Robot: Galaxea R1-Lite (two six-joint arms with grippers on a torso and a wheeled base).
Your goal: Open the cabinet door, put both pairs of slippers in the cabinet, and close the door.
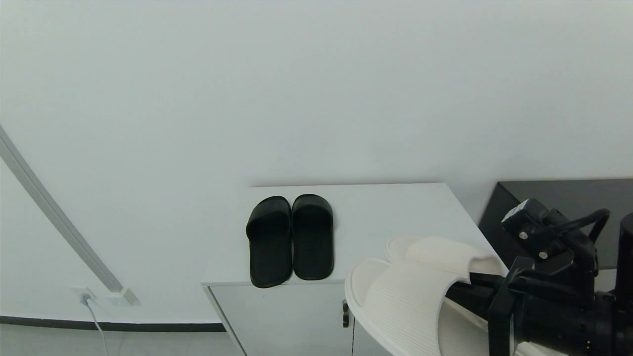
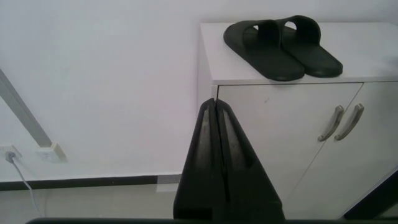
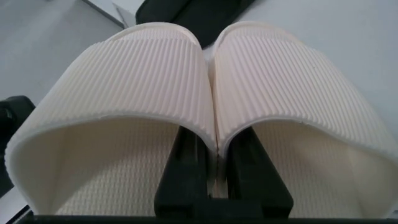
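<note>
**White slippers** (image 1: 405,296): one pair, clamped together by the right gripper (image 3: 214,174), near the 5 o'clock corner of the cabinet (image 1: 395,212).
**Black slippers** (image 1: 292,240): on the cabinet top, 9 o'clock side.
**Left gripper** (image 2: 216,107): fingers pressed together, empty.
**Step (judged):** door not yet opened; the next move needs the left gripper on a handle (image 2: 342,122).
**Views:** the left wrist view adds both handles and the shut doors (image 2: 280,149); the right wrist view adds the fingers under the straps.

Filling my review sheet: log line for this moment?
right gripper: shut on white slippers | left gripper: shut, empty | black slippers: on cabinet top | cabinet doors: closed
</note>
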